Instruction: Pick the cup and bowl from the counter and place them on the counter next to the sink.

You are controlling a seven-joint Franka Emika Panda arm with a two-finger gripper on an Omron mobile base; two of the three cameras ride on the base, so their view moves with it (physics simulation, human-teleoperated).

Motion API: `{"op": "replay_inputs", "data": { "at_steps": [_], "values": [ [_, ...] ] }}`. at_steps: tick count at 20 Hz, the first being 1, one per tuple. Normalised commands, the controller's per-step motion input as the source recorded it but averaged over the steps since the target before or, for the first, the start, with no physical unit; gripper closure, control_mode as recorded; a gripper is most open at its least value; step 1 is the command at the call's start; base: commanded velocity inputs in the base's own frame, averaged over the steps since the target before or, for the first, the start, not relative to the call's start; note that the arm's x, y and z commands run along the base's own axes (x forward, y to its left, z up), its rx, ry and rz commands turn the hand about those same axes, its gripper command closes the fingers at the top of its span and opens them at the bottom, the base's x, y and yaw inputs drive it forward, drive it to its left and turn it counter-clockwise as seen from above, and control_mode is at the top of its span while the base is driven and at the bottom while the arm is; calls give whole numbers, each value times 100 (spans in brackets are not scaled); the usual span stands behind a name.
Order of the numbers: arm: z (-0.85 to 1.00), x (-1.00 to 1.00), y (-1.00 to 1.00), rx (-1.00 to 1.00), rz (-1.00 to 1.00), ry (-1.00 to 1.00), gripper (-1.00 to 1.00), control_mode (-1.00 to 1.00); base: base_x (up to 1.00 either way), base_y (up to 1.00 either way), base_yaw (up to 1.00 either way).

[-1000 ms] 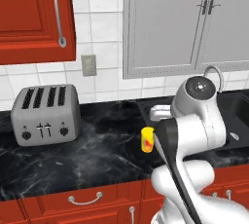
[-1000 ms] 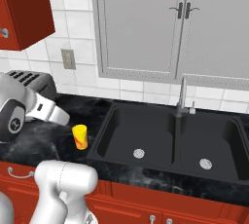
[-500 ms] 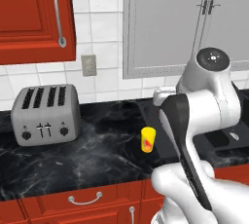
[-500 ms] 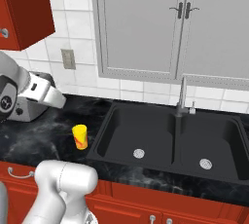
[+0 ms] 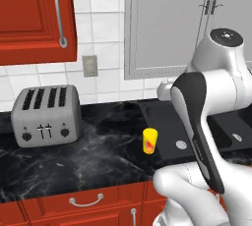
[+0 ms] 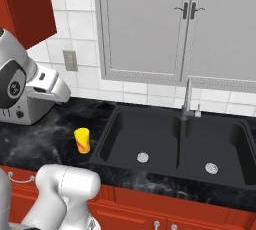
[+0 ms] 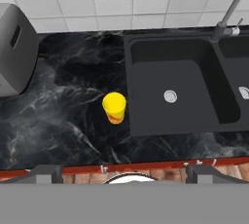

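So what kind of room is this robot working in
A kitchen, rendered: a black double sink with faucet, a silver four-slot toaster on the marble counter, and red cabinets.

- The cup (image 5: 150, 140) (image 6: 82, 140) (image 7: 115, 107) is a small yellow tumbler with a red-orange mark low on its side; it stands upright and alone on the counter, just beside the sink's left rim.
- The counter (image 5: 93, 154) (image 6: 40, 141) (image 7: 73, 116) is glossy black marble with white veins, over red cabinet fronts.
- The sink (image 5: 170, 127) (image 6: 150, 136) (image 7: 168, 72) is a black recessed basin with round silver drains.
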Motion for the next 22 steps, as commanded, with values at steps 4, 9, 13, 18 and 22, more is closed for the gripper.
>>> {"op": "replay_inputs", "data": {
  "at_steps": [4,9,13,18,22],
  "values": [
    [0,0,0,0,0,0,-100,-100,0,0,0],
    [0,0,0,0,0,0,-100,-100,0,0,0],
    [0,0,0,0,0,0,-100,100,0,3,0],
    [0,0,0,0,0,0,-100,100,-32,34,7],
    [0,0,0,0,0,0,-100,100,-74,44,7]
  ]
}}
